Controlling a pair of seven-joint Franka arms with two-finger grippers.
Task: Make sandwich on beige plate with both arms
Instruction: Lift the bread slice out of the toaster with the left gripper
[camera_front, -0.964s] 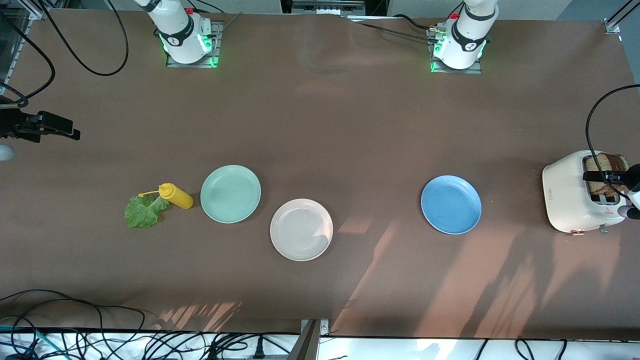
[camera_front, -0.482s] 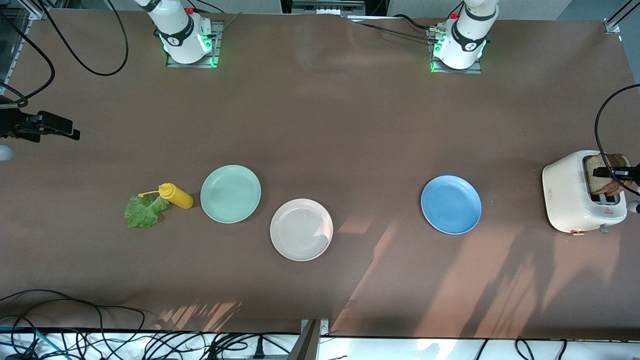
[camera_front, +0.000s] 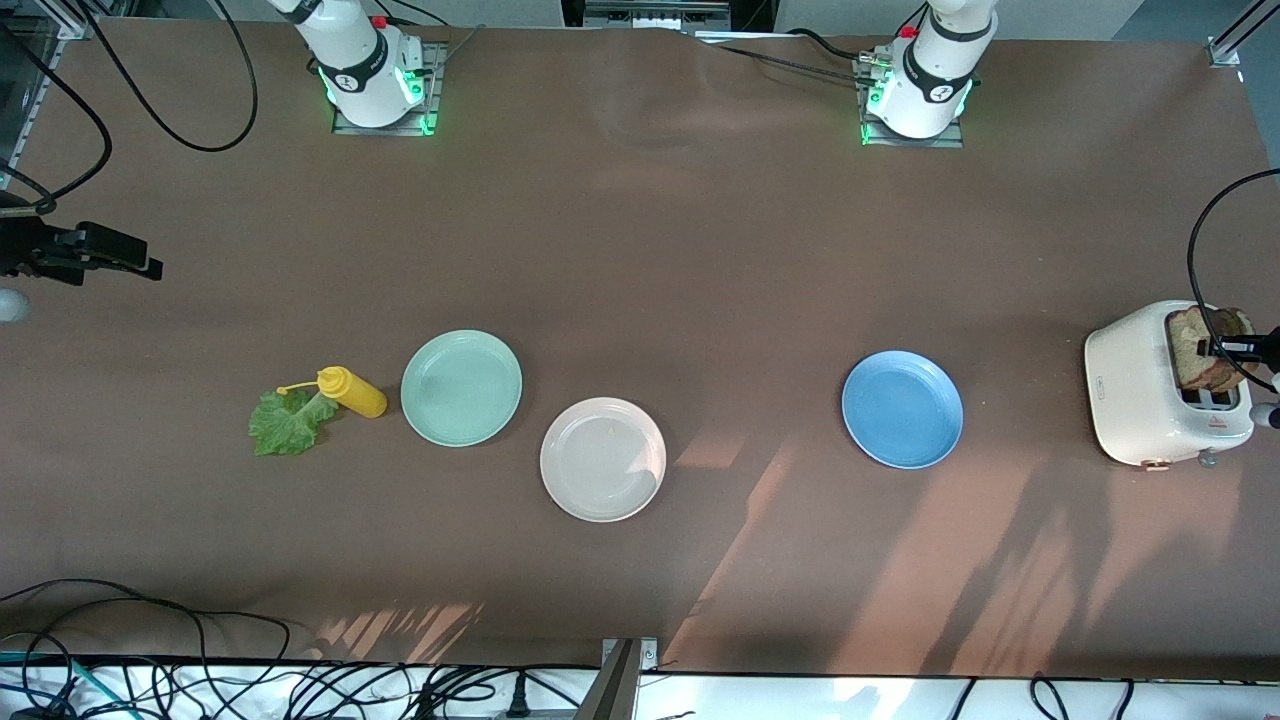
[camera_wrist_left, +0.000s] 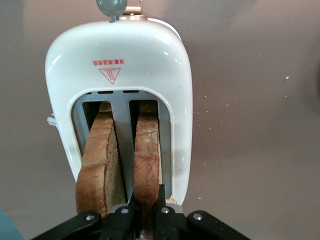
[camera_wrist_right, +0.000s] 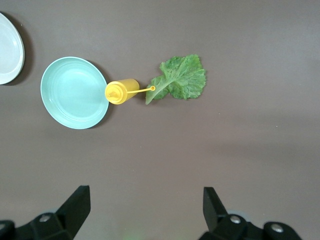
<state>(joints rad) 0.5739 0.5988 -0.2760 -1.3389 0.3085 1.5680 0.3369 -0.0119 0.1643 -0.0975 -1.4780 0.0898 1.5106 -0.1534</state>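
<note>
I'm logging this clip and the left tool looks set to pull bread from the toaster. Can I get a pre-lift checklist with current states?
1. Left tool shut on the lighter bread slice in one slot of the white toaster: ok.
2. Second bread slice stays clear of the fingers, in the other slot: ok.
3. Round pale beige plate bare and ready: ok.
4. Ruffled green lettuce leaf free to pick: not ok, the yellow squeeze bottle has its nozzle over it.
5. Right tool open, waiting above the table: ok.
6. Grip firm enough to lift: cannot tell.
</note>
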